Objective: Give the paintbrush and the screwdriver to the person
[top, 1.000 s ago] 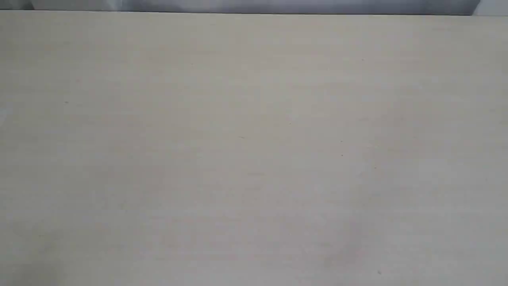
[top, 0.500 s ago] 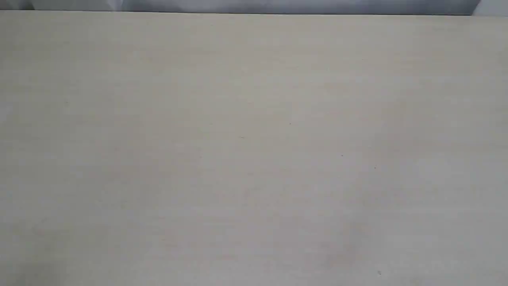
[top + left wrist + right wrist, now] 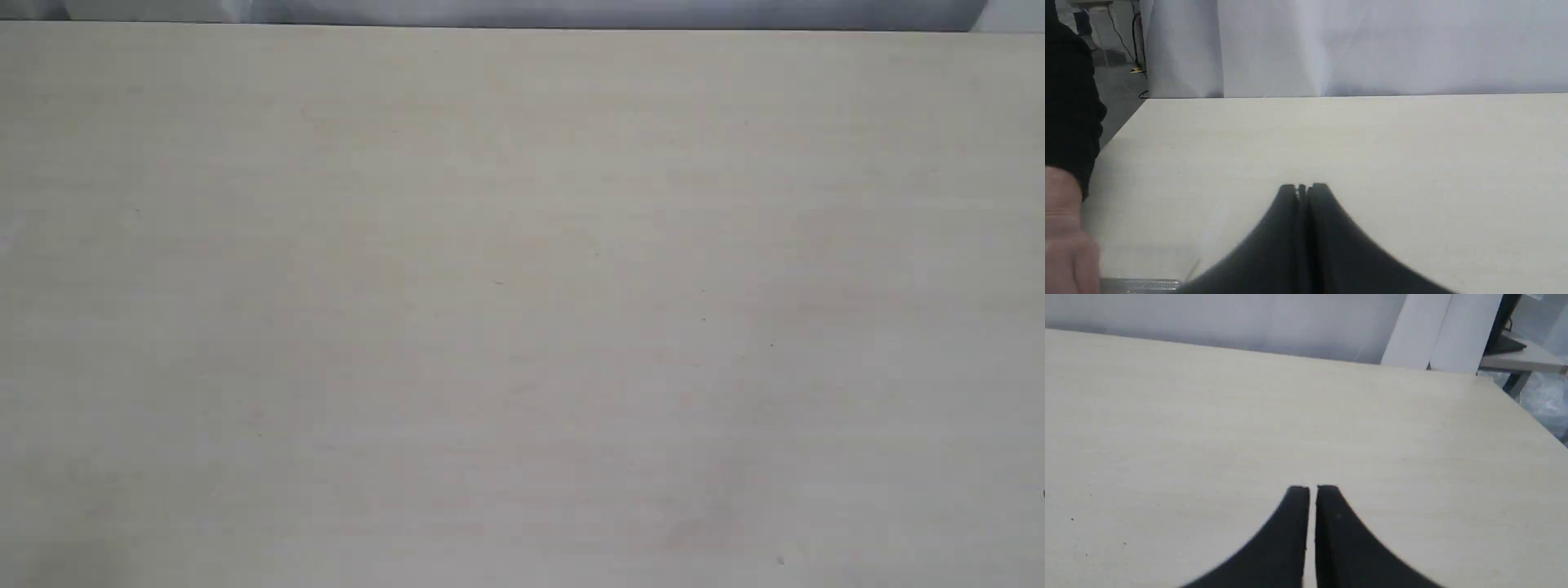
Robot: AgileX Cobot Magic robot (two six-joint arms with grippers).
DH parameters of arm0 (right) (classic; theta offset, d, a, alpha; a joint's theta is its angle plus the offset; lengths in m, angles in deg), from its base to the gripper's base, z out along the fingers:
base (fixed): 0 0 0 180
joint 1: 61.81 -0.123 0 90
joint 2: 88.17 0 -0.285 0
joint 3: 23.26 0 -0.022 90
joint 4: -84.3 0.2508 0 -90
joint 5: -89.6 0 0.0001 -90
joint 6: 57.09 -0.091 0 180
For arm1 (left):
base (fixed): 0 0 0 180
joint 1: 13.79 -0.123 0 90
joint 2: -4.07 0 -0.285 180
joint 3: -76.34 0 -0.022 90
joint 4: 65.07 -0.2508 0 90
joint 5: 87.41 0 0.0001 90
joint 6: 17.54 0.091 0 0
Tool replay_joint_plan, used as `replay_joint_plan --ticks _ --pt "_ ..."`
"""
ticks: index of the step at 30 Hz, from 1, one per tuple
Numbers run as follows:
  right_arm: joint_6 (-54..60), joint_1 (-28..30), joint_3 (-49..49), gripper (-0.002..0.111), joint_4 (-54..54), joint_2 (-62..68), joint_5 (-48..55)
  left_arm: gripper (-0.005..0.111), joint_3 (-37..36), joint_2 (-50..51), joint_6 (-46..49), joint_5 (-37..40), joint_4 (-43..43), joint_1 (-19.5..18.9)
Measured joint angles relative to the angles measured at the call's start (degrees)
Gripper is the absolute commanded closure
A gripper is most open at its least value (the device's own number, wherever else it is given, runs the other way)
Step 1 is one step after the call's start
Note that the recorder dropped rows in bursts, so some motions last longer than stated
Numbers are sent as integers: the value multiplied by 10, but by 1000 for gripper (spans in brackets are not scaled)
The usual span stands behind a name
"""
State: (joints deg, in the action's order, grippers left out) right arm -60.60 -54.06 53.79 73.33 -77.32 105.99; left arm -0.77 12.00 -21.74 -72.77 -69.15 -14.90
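In the left wrist view the person's hand [image 3: 1065, 237], bare with a black sleeve above it, sits at the picture's edge on the pale table [image 3: 1412, 163]. Beside it a silver ridged metal band [image 3: 1141, 284] shows, with pale wisps by it; it looks like the paintbrush's ferrule, and the rest is cut off. My left gripper [image 3: 1302, 188] is shut with nothing in it, a short way from that band. My right gripper [image 3: 1311, 489] hangs over bare table [image 3: 1167, 437], fingers almost touching and empty. The screwdriver is out of view. The exterior view shows only the tabletop [image 3: 522, 294].
A white backdrop [image 3: 1372, 45] hangs behind the table's far edge. Floor and cables [image 3: 1122, 77] lie past one table corner. In the right wrist view a second desk with a dark leg [image 3: 1515, 355] stands beyond the other corner.
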Motion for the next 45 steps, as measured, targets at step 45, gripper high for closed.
replay_joint_plan --ticks 45 --pt "14 0 0 104 0 0 26 107 0 0 0 0 0 0"
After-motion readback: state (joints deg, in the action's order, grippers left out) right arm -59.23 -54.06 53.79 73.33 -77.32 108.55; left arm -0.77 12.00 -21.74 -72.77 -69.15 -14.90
